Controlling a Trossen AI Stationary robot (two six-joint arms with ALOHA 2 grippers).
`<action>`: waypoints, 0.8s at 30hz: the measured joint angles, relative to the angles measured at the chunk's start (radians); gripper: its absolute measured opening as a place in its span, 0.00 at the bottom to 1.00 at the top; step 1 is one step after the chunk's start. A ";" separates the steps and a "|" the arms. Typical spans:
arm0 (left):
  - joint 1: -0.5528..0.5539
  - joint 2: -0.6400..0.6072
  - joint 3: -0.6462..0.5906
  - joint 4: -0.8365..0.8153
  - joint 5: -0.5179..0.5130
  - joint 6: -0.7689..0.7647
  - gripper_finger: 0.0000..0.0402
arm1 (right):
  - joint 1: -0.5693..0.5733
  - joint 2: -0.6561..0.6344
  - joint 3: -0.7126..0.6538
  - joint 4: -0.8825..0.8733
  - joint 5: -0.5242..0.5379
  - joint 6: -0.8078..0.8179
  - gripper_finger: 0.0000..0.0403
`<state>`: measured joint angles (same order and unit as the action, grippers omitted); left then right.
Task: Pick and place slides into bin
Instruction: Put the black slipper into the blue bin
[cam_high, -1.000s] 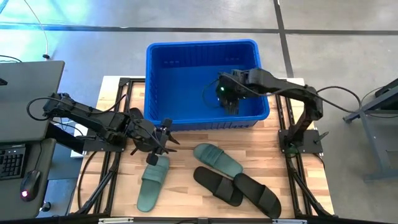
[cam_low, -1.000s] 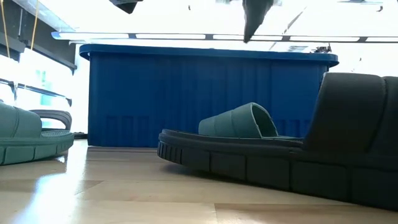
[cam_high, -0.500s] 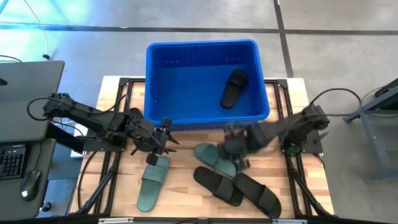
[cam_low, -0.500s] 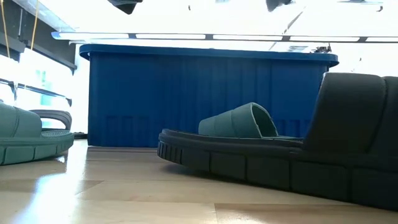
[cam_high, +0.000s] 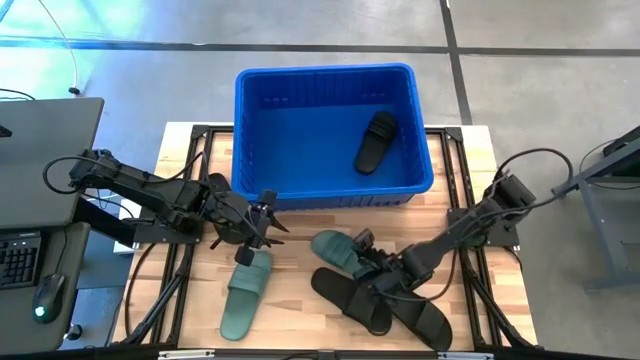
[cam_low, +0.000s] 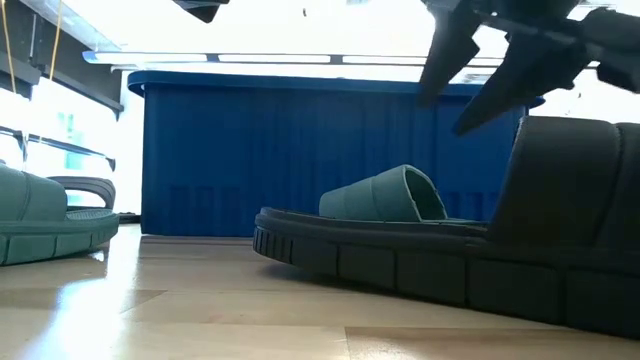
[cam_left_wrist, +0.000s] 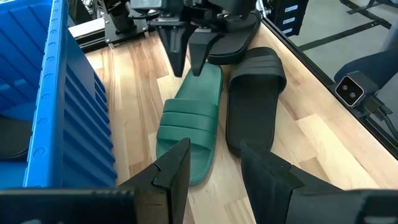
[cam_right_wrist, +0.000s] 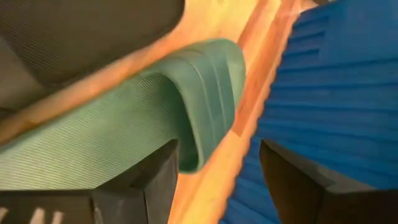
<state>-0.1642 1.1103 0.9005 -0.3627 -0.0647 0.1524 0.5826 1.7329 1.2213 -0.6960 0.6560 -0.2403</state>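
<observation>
Having left 1 black slide (cam_high: 377, 141) in the bin (cam_high: 258, 130), the right gripper (cam_high: 368, 255) now hangs released over the green slide (cam_high: 349, 254) on the table (cam_high: 300, 310), while the left gripper (cam_high: 266, 226) stays parted, empty.

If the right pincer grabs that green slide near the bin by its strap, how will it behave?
The green slide looks like thick moulded rubber, so it should probably hold its shape rather than flop. Its arched strap gives the open right pincer something to close on, though it may flex. Lifted by the strap, the sole will likely hang tilted.
</observation>
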 joint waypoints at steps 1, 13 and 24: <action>0.000 0.000 0.000 0.000 0.000 0.000 0.32 | 0.005 0.000 0.000 0.001 -0.005 0.020 0.54; 0.000 0.000 0.000 -0.007 0.000 -0.001 0.32 | 0.154 0.000 0.001 -0.062 -0.189 0.218 0.52; 0.000 0.000 0.000 0.009 -0.030 -0.003 0.32 | 0.181 0.003 0.055 -0.147 -0.358 0.425 0.52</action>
<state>-0.1646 1.1103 0.9005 -0.3533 -0.0947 0.1496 0.7631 1.7359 1.2764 -0.8430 0.2976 0.1846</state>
